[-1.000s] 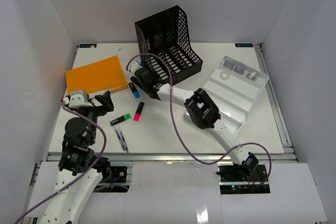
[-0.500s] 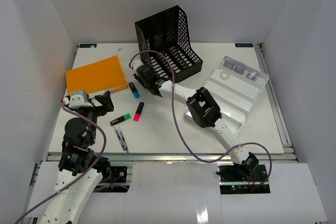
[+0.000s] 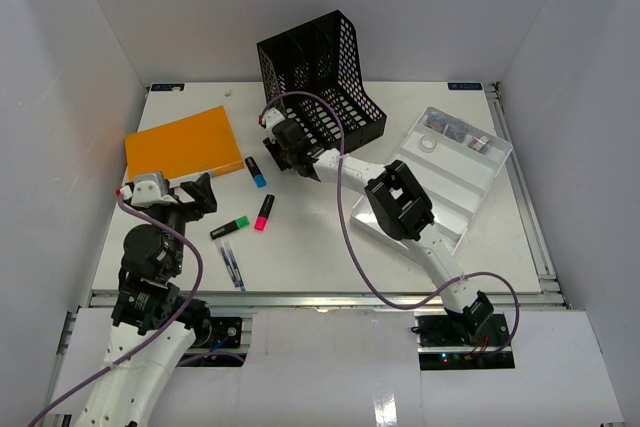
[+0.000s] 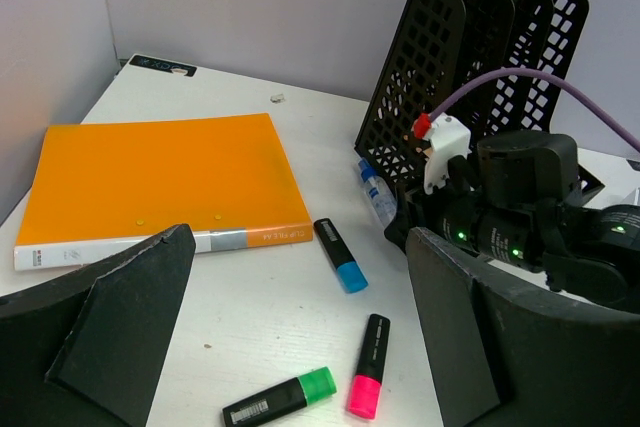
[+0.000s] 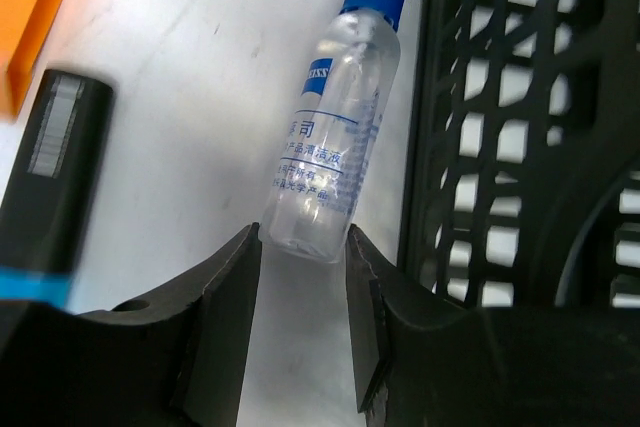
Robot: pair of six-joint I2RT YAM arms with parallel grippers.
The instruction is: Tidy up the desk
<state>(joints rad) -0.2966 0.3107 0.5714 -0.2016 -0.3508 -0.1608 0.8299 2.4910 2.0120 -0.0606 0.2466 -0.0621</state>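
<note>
The white desk (image 3: 330, 247) holds scattered items. A clear spray bottle with a blue cap (image 5: 330, 162) lies flat beside the black file rack (image 3: 320, 77); it also shows in the left wrist view (image 4: 378, 197). My right gripper (image 3: 283, 137) is low over it, and in its wrist view the gripper (image 5: 300, 257) is closed on the bottle's base with a fingertip on each side. My left gripper (image 3: 200, 192) is wide open and empty above the desk's front left. Below it (image 4: 300, 327) lie a blue highlighter (image 4: 340, 255), a pink one (image 4: 367, 365) and a green one (image 4: 280, 399).
An orange folder (image 3: 181, 143) lies at the left. A clear compartmented tray (image 3: 440, 172) sits at the right with a tape roll (image 3: 428, 143) and small items. A pen (image 3: 231, 265) lies near the front rail. The rack's wall (image 5: 520, 127) stands right beside the right fingers.
My right gripper has shifted slightly and closed, bringing its fingertips to the bottle's base. The left arm has not moved.
</note>
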